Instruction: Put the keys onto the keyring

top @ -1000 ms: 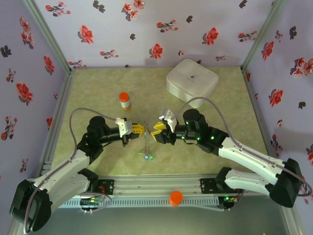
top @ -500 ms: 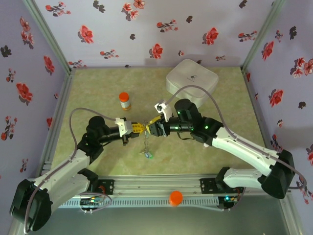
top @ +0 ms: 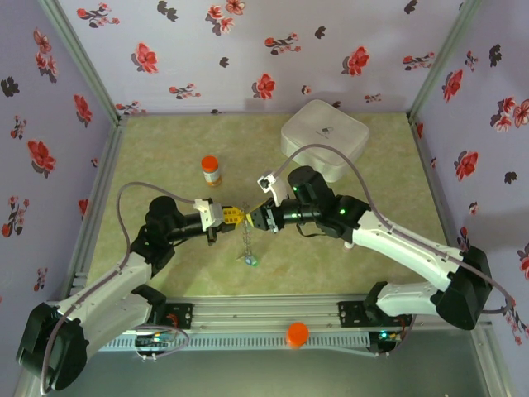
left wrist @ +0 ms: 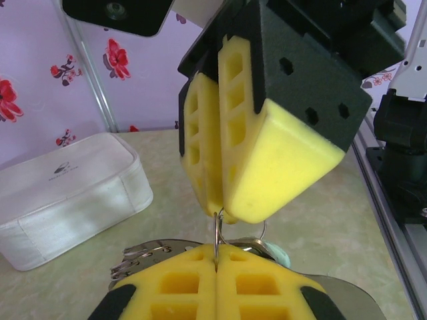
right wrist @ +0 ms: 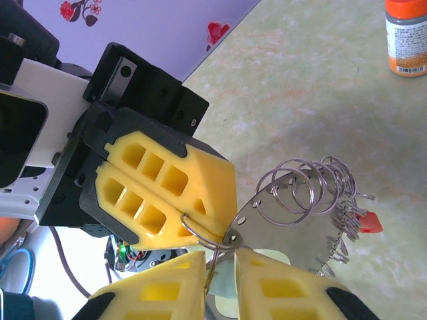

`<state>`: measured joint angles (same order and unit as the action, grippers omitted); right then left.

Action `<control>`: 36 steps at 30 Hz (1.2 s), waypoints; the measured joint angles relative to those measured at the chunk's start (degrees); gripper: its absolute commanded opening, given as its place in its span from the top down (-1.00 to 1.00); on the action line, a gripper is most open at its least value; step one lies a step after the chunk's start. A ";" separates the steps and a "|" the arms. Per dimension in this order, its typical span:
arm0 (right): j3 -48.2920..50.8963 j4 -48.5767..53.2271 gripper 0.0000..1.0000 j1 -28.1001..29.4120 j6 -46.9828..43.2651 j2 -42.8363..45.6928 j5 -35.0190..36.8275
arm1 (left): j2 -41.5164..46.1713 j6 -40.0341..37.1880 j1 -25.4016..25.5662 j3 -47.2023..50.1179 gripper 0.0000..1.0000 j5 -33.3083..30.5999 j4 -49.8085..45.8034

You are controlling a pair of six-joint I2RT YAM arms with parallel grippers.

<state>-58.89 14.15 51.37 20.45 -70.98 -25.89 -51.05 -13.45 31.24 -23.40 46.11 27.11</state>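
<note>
Yellow foam pads of the left gripper [left wrist: 217, 257] are pressed shut on the thin wire of the keyring [left wrist: 217, 232], which comes out of the seam between them. Tip to tip against it, the right gripper [right wrist: 219, 265] has its jaws at a narrow slit around the same wire; whether its pads bite on it I cannot tell.

From that shared pinch, above the middle of the counter [top: 165, 141] and somewhat toward its near edge, the rest hangs free. There is a cluster of smaller split rings [right wrist: 303, 190], a shiny metal plate [right wrist: 280, 230] behind them, and the keys [top: 250, 260] bunched at the low end, one with a red tag [right wrist: 367, 221]. The long axis runs down from the grippers, and in the overhead view it points at the near edge. Whether the lowest keys touch the counter is unclear.

This looks like the second-hold step: one arm steadies the ring while the other takes the wire right beside it, probably to open it or feed something along it. How many keys are already strung cannot be made out.

The next move calls for a firm right-hand pinch that does not drag the wire out of the left pads, then only a very small, opposed motion. The wire is thin, the pads are soft, and the hanging bunch will swing.

The orange-capped bottle [top: 211, 171] stands well apart toward the left, and the white case [top: 324, 139] sits by the far right corner
</note>
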 measured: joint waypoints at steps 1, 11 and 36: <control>0.00 0.09 0.78 0.04 0.28 0.00 -0.07 | 0.00 0.00 0.00 0.00 1.00 0.00 0.07; 0.00 0.79 1.00 0.04 0.59 0.04 0.22 | 0.00 1.03 0.00 0.00 1.00 0.00 0.70; 7.48 -4.50 0.20 -0.28 -3.28 9.11 4.42 | -3.43 7.13 1.64 0.20 1.00 1.75 9.62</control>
<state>-51.42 9.65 51.09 17.17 -61.87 -21.47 -54.48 -6.33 32.88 -23.20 47.86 36.73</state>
